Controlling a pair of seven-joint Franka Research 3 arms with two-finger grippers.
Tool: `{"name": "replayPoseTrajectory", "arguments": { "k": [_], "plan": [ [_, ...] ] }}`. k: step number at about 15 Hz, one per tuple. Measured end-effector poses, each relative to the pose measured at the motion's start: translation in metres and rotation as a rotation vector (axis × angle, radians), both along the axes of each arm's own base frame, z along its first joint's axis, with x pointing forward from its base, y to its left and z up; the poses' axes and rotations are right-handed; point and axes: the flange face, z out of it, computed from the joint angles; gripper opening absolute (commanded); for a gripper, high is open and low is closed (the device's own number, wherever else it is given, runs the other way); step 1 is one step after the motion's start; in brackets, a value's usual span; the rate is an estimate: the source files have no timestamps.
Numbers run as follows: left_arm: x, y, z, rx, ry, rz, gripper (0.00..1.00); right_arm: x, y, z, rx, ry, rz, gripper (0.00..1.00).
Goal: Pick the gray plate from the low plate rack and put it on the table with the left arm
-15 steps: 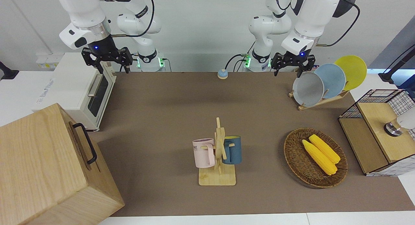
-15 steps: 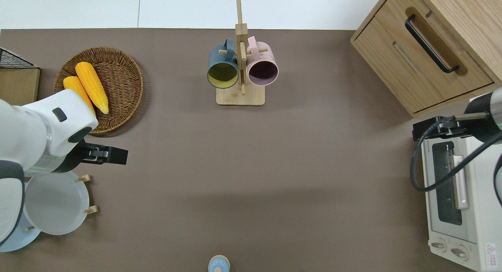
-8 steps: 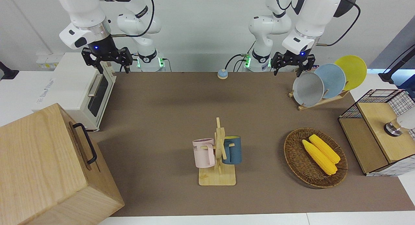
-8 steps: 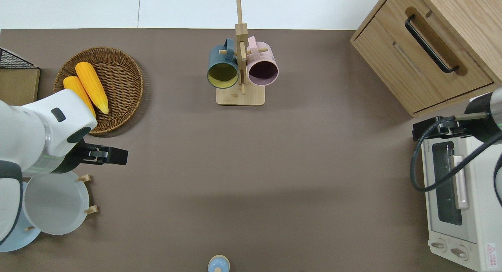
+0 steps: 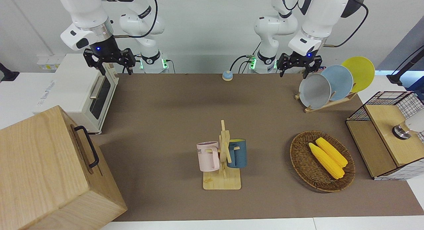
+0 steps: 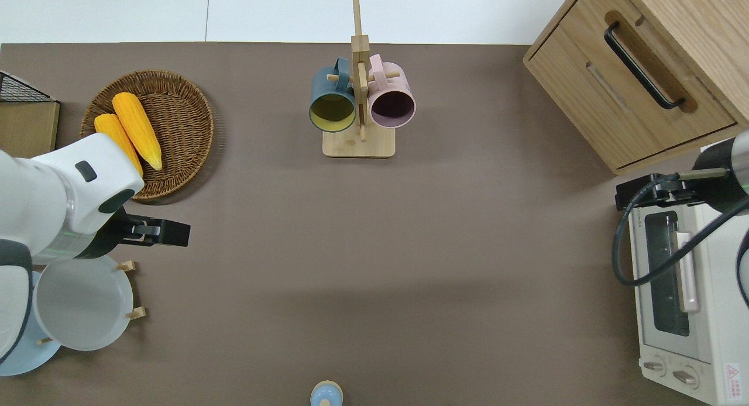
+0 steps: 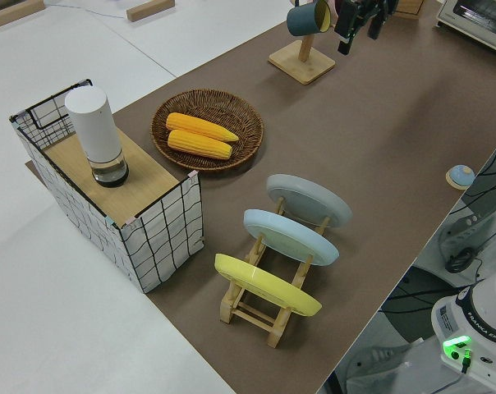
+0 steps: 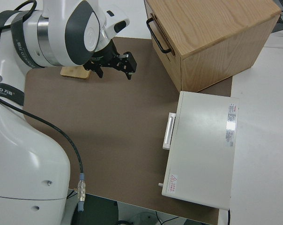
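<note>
The gray plate (image 5: 314, 90) leans in the low plate rack (image 5: 326, 104) at the left arm's end of the brown table (image 5: 172, 117), in the slot farthest from the robots. It also shows in the overhead view (image 6: 82, 303) and the left side view (image 7: 310, 199). My left gripper (image 5: 298, 71) is open and empty, up in the air. In the overhead view the left gripper (image 6: 149, 233) is over bare table between the rack (image 6: 131, 289) and the wicker basket. My right gripper (image 5: 112, 66) is open and its arm is parked.
A light blue plate (image 5: 339, 82) and a yellow plate (image 5: 359, 72) stand in the same rack. A wicker basket (image 5: 299, 157) holds two corn cobs. A mug tree (image 5: 223, 157), a wire crate (image 5: 391, 130), a toaster oven (image 5: 79, 90), a wooden cabinet (image 5: 49, 170) and a small bell (image 5: 227, 76) stand around.
My left gripper has not moved. Nothing else has moved either.
</note>
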Motion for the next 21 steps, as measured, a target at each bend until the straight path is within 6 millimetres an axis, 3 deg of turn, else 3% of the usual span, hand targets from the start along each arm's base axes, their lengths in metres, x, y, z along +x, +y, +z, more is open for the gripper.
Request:
{"name": "replayPoseTrajectory", "arguments": {
  "k": [5,10,14,16,18,21],
  "plan": [
    [0.001,0.019,-0.002,0.010,0.019,-0.013,1.00,0.000,0.000,0.000,0.000,0.000,0.000,0.983],
    [0.003,0.081,-0.002,0.061,0.042,-0.069,0.99,0.000,0.000,0.000,0.000,0.000,0.000,0.983],
    [-0.003,0.165,-0.001,0.037,0.052,-0.066,0.99,0.000,0.000,0.000,0.000,0.000,0.000,0.983],
    [-0.008,0.195,-0.002,0.029,0.057,-0.054,0.99,0.000,0.000,0.000,0.000,0.000,0.000,0.983],
    [-0.012,0.215,-0.006,0.022,0.066,-0.046,0.99,0.000,0.000,0.000,0.000,0.000,0.000,0.983],
    [-0.015,0.222,-0.017,0.020,0.088,-0.036,0.99,0.000,0.000,0.000,0.000,0.000,0.000,0.983]
  ]
}}
